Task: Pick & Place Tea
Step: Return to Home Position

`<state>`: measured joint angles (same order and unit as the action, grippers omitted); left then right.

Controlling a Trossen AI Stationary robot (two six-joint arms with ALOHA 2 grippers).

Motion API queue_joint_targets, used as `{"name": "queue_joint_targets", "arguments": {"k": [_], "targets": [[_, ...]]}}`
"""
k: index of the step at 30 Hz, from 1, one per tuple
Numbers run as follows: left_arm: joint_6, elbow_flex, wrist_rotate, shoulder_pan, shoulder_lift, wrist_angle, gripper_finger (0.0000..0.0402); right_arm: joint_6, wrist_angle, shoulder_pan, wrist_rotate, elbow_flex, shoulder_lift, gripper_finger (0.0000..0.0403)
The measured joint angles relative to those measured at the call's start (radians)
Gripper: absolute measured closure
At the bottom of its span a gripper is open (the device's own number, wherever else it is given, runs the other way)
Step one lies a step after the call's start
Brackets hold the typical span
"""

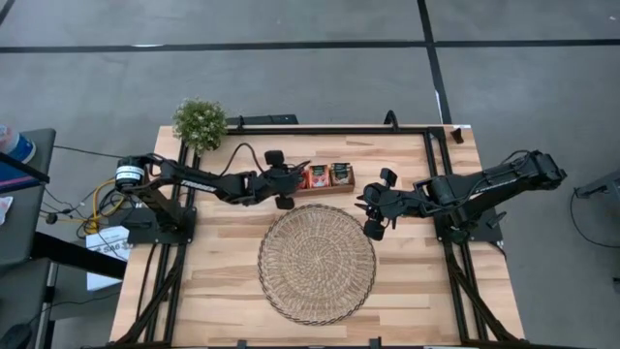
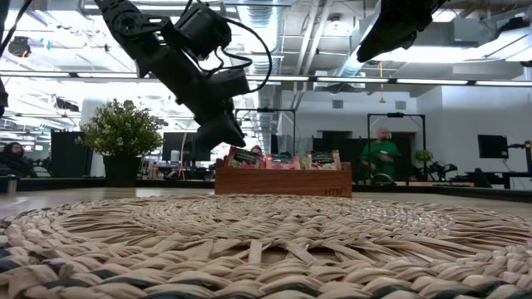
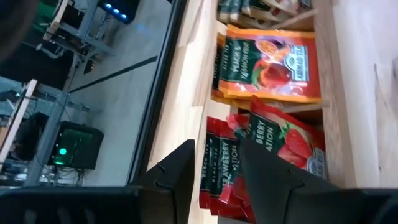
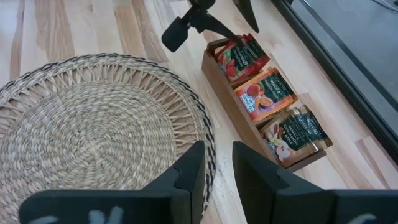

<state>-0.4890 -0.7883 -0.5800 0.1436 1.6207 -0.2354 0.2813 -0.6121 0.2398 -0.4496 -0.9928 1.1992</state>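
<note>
The tea sachets [image 1: 327, 175] stand upright in a brown wooden three-compartment tray [image 2: 283, 181] near the table's far edge. Red ones [image 3: 273, 134] fill the left compartment, orange ones [image 3: 267, 62] the middle, and dark-and-beige ones [image 4: 295, 130] the right. My left gripper [image 3: 217, 180] is open just above the tray's left compartment, a finger on either side of the red sachets' top edges; no touch shows. My right gripper [image 4: 217, 165] is open and hovers over the right rim of the round woven mat [image 1: 317, 262], holding nothing.
The woven mat lies in front of the tray, toward the near edge. A potted plant [image 1: 200, 121] stands at the far left corner. Black frame rails run along the table's left, right and far sides. A person [image 2: 382, 154] is in the room beyond.
</note>
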Motion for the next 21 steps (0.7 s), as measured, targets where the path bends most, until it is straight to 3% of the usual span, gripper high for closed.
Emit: {"name": "queue_joint_targets", "arguments": {"k": [8,13,21], "targets": [[-0.038,0.0,-0.029,0.0,0.0,0.018,0.0281,0.0,0.008,0.0,0.0,0.0,0.0,0.0327],[-0.041,-0.013,-0.127,0.0,0.0,-0.019,0.0281,0.0,0.008,0.0,0.0,0.0,0.0,0.0327],[-0.048,-0.062,-0.088,0.0,0.001,0.106,0.0281,0.0,0.008,0.0,0.0,0.0,0.0,0.0327]]}}
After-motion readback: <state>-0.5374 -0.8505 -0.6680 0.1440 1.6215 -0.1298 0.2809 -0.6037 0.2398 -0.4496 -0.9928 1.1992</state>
